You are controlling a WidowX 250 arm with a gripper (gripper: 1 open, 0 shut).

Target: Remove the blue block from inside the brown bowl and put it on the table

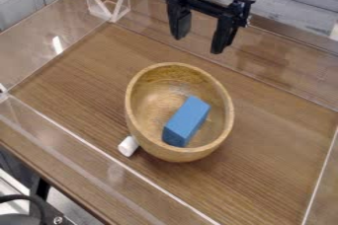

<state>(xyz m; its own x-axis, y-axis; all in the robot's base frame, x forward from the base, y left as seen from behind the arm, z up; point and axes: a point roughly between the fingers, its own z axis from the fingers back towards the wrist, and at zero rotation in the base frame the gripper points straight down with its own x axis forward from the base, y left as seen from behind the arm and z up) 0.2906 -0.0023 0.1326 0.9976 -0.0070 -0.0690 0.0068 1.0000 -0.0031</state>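
Note:
A bright-blue block [188,121] lies inside the round light-brown wooden bowl [142,99], toward its right side. The bowl rests on the wood-grain table [79,66] near the middle front. My black gripper [200,30] hangs above the table behind the bowl, at the top of the camera view. It points down with its fingers spread apart and nothing between them. It touches neither the bowl nor the block.
Clear plastic walls [53,135] run along the table's edges. A small white piece [126,146] lies on the table against the bowl's front left side. A folded clear plastic piece [109,7] stands at the back left.

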